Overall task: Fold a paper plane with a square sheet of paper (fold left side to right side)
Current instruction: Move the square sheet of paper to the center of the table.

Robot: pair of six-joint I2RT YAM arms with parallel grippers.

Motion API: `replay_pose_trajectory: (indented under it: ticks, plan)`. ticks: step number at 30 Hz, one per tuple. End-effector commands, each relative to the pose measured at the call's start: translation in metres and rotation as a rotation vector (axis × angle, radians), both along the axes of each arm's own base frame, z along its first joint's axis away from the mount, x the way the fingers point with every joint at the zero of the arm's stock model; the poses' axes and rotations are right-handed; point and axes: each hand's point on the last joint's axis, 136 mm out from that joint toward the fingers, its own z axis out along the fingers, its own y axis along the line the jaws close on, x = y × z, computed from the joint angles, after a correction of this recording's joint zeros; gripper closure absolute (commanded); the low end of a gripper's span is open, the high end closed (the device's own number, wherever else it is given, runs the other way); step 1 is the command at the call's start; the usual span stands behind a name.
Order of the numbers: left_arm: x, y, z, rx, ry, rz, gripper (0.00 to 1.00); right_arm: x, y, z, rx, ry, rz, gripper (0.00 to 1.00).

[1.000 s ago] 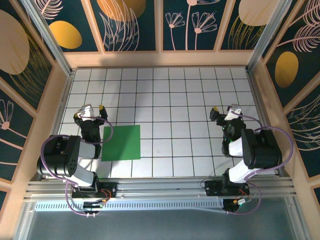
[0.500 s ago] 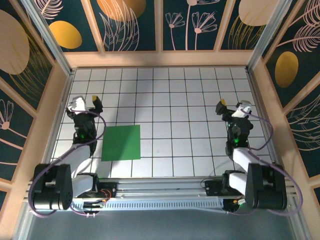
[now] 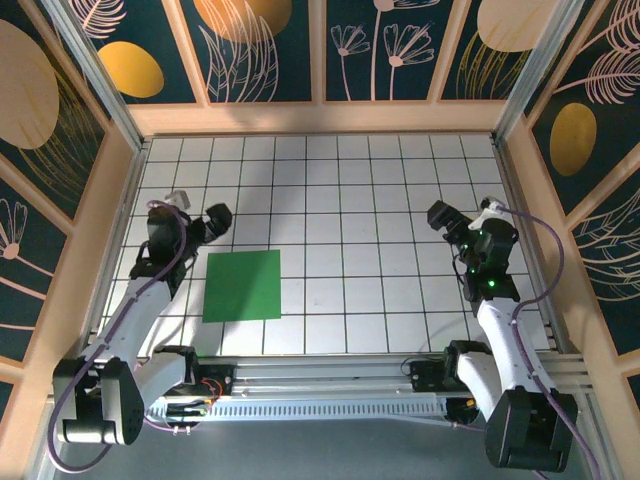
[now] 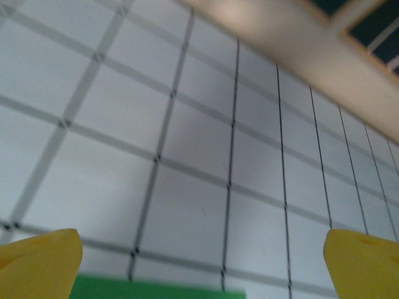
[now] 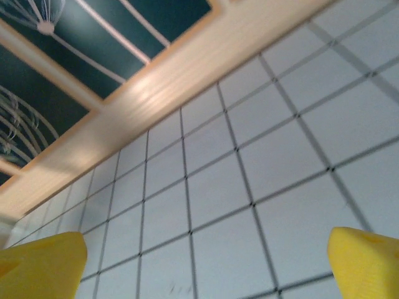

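Observation:
The square sheet of paper is bright green and lies flat and unfolded on the white grid floor, left of centre near the front. My left gripper hovers just beyond the sheet's far left corner, open and empty. In the left wrist view its yellow fingertips stand wide apart, with the sheet's far edge showing low between them. My right gripper hangs over bare tiles at the right, far from the sheet. It is open too, its yellow fingertips wide apart with nothing between them.
Wooden walls with dark floral panels close in the floor at the back and both sides. A metal rail with the arm bases runs along the front edge. White tiles stretch between the two grippers.
Both arms have raised their grippers and still reach out over the floor. The left gripper swung toward the sheet's far corner. The sheet has not moved.

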Motion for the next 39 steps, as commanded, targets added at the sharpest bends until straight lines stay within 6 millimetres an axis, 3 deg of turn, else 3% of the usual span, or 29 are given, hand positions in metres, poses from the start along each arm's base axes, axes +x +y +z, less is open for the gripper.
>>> replay_pose_trajectory:
  ticks: [1, 4, 9, 17, 27, 31, 37, 39]
  plan:
    - [-0.039, -0.048, -0.040, -0.142, 0.231, -0.157, 0.01, -0.012, 0.027, -0.011, 0.164, 0.125, 0.112, 0.01]
    - [-0.052, -0.064, -0.056, -0.158, 0.305, -0.197, 0.04, -0.014, 0.034, -0.015, 0.177, 0.157, 0.142, 0.02]
    - [-0.066, -0.080, -0.085, -0.186, 0.419, -0.257, 0.18, -0.019, 0.038, -0.024, 0.170, 0.222, 0.151, 0.02]
    - [-0.077, -0.089, -0.125, -0.155, 0.555, -0.262, 0.23, -0.025, 0.036, -0.028, 0.120, 0.273, 0.136, 0.02]
    - [-0.079, -0.115, -0.143, -0.195, 0.612, -0.256, 0.26, -0.023, 0.032, -0.020, 0.105, 0.255, 0.117, 0.02]
    - [-0.071, -0.140, -0.143, -0.212, 0.620, -0.258, 0.27, -0.022, 0.030, -0.023, 0.104, 0.270, 0.104, 0.03]
    - [-0.047, -0.194, -0.139, -0.215, 0.611, -0.303, 0.26, -0.022, 0.031, -0.025, 0.100, 0.287, 0.106, 0.02]
    - [-0.040, -0.212, -0.148, -0.210, 0.635, -0.311, 0.27, -0.022, 0.030, -0.024, 0.096, 0.288, 0.106, 0.03]
